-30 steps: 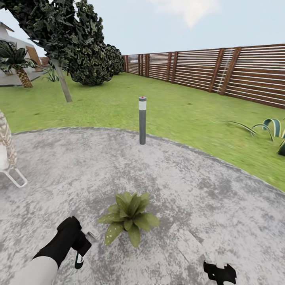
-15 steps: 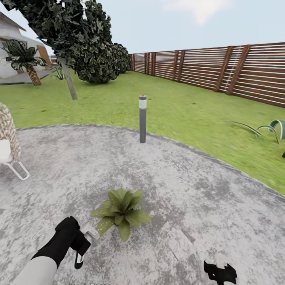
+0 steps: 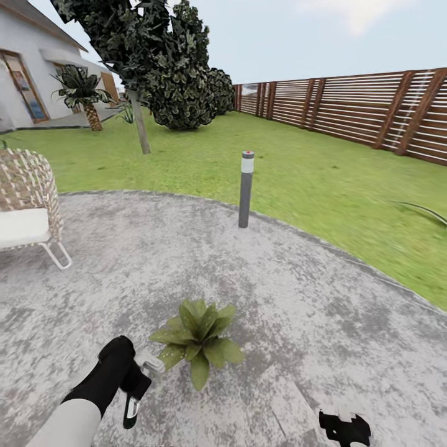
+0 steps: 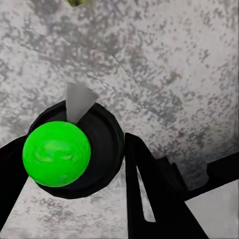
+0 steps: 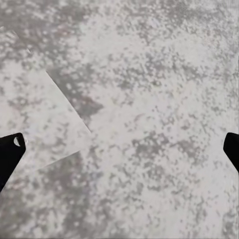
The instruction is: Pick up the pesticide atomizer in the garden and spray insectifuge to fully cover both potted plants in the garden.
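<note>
Mottled grey paving forms the round patio (image 3: 298,323), ringed by green lawn (image 3: 323,180) and closed off by a brown slat fence (image 3: 360,108); a dark tree (image 3: 167,62), a wicker seat (image 3: 28,202) and a grey bollard lamp (image 3: 246,188) complete the larger setting. One potted plant (image 3: 197,338), a low rosette of broad green leaves, stands on the paving near the robot; its pot is hidden under the foliage, so the contents cannot be read. The left gripper (image 3: 131,397) is clenched on the pesticide atomizer (image 4: 74,149), a dark bottle held just beside the rosette with its pale nozzle (image 3: 151,364) pointing toward the leaves; the left wrist view shows a bright green ball (image 4: 57,154) on the bottle's top. The right gripper (image 3: 345,428) hangs low over bare paving with its jaws spread and nothing between them. Judged progress: the pick-up is done. No whitish specks are visible on the leaves, so spraying of this plant, and of a second one, appears to remain.
</note>
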Controlling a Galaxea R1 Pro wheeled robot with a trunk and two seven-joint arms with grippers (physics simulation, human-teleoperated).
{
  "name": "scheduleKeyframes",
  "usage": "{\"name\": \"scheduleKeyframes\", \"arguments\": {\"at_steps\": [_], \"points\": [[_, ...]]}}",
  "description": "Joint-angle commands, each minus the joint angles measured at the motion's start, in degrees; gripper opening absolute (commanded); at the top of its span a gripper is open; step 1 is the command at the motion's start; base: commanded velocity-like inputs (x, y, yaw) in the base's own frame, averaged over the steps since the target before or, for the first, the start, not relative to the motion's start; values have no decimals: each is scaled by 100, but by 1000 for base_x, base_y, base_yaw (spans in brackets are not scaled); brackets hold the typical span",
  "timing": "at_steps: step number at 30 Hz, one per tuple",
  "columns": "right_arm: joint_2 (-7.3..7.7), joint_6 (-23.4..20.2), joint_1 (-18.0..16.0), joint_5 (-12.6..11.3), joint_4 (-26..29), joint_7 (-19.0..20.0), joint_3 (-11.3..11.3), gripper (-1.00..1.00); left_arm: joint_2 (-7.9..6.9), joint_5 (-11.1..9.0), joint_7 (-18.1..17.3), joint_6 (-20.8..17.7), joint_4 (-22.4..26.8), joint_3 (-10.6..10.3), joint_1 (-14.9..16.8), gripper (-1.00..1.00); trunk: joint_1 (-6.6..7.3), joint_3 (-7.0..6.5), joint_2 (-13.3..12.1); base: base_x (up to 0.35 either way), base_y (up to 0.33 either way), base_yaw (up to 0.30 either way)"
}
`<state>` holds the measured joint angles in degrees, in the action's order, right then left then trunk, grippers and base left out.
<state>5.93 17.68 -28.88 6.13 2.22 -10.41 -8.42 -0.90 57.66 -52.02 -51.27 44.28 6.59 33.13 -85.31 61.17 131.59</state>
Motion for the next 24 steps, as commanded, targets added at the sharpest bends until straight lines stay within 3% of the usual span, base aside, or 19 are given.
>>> {"name": "scheduleKeyframes", "arguments": {"at_steps": [1, 3, 9, 10, 12, 13, 14, 15, 16, 19, 24], "points": [[-2, 17, -4, 62, -8, -15, -45, 100, 88, 97, -61, -255, 13, -18, 22, -100, 1, 5, 2, 2, -2, 277], [-4, 16, -4, 63, -11, -14, -45, 100, 189, 142, -67, -512, 20, -120, 61, -100, 1, 5, 2, 0, 0, 270], [-2, 16, -4, 64, -11, -14, -45, 100, 134, 217, -571, -554, -26, -210, 777, -100, 1, 5, 2, 0, 0, 164], [1, 16, -4, 61, -11, -14, -45, 100, 93, 344, -685, -557, -59, -263, 920, -100, 1, 5, 2, 0, 0, 34], [23, 16, -4, 63, -17, -5, -45, 100, -14, 1104, -1582, -539, -92, -366, 1124, -100, 1, 5, 2, 0, 0, 6], [31, 16, -4, 65, -18, -2, -45, 100, -18, 1340, -1773, -537, -90, -371, 1134, -100, 1, 5, 2, 0, 0, 2], [44, 16, -4, 70, -20, 2, -45, 100, -23, 1965, -2359, -523, -61, -370, 1139, -100, 1, 5, 2, 0, 0, 0], [47, 16, -4, 71, -20, 3, -45, 100, -29, 2182, -2712, -515, -40, -375, 1127, -100, 1, 5, 2, 0, 0, 0], [49, 16, -4, 65, -20, 3, -45, 100, -25, 2317, -2950, -508, -20, -388, 1078, -100, 1, 5, 2, 0, 0, 0], [49, 16, -4, 64, -20, -4, -45, 100, 5, 2651, -2993, -512, -16, -403, 1051, -100, 1, 5, 2, 116, -185, 34], [41, 16, -4, 64, -20, -5, -45, 100, 55, 2779, -2993, -517, -15, -405, 1047, -100, 1, 5, 2, 38, -263, 228]]}}
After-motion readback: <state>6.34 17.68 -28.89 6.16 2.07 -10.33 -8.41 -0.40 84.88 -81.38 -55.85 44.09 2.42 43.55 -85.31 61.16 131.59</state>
